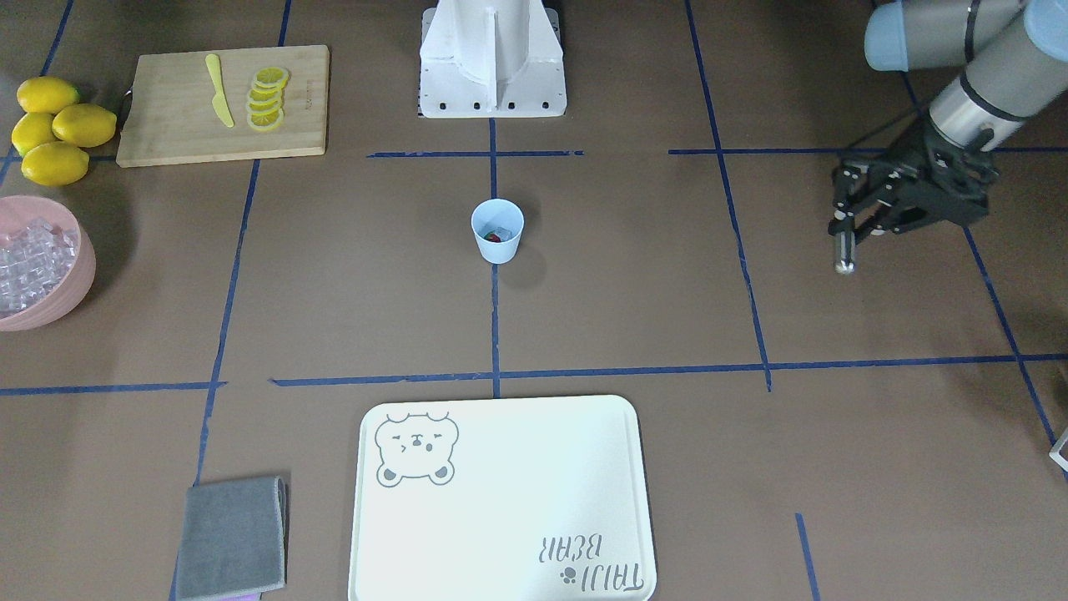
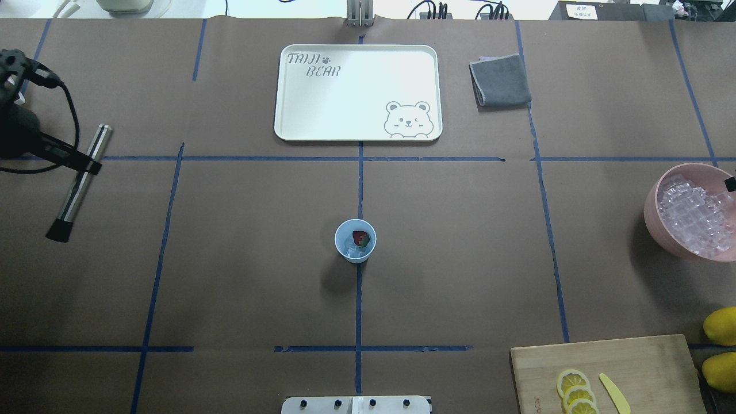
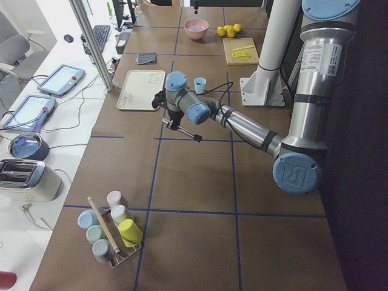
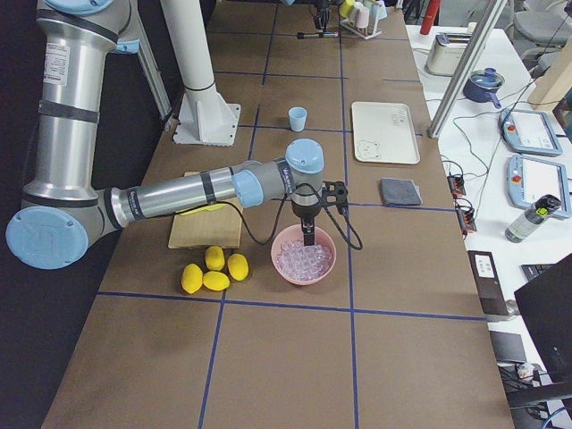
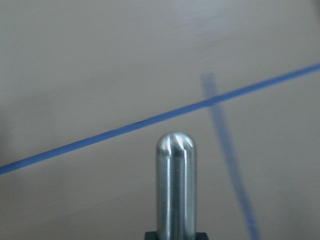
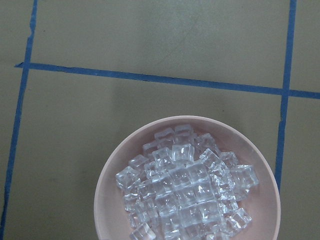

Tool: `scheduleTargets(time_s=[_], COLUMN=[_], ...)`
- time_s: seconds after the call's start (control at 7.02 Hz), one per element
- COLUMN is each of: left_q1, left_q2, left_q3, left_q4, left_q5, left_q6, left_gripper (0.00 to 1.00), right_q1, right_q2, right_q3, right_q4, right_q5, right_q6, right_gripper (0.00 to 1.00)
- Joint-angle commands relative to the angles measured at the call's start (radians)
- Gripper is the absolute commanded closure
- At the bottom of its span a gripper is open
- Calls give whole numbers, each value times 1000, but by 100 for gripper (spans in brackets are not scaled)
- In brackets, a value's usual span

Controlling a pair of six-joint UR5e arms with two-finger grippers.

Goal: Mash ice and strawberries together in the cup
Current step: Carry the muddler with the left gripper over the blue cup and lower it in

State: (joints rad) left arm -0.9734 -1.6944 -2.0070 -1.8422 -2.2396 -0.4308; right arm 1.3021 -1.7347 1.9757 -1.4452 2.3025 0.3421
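Observation:
The light-blue cup (image 2: pixel 355 241) stands upright at the table's centre and also shows in the front view (image 1: pixel 497 231). Inside it lie a red strawberry (image 2: pixel 360 237) and a few ice pieces (image 2: pixel 350 249). My left gripper (image 2: pixel 87 167) is far to the cup's left and shut on a steel muddler rod (image 2: pixel 80 184). The rod's rounded end shows in the left wrist view (image 5: pixel 175 185). My right gripper (image 4: pixel 308 234) hangs over the pink bowl (image 2: pixel 652 213), which holds a heap of ice (image 6: pixel 187 192). The right gripper is open.
A white bear tray (image 2: pixel 357 92) and a grey cloth (image 2: pixel 500 80) lie beyond the cup. A wooden board (image 1: pixel 221 104) carries lemon slices and a yellow knife, with whole lemons (image 1: pixel 54 129) beside it. A rack of cups (image 3: pixel 112 233) sits at the table's left end.

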Motion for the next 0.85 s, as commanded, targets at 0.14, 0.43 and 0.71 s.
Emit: scheduleTargets(time_s=[0.14,0.43,0.71], left_q1=[312,373,557], left_q2=[-329,-370,-349], left_q3=[-58,-65,2], left_q4=[-6,-213,-508], left_q5=[209,422,866], left_q6=[-25,-11,-5], left_gripper=[99,100,96], right_q1=[19,22,42], right_q2=[1,1,0], right_q3=[2,0,5], right_q4=[0,0,0], right_q5=[0,2,18], right_q6=[0,0,0], right_gripper=[1,1,1])
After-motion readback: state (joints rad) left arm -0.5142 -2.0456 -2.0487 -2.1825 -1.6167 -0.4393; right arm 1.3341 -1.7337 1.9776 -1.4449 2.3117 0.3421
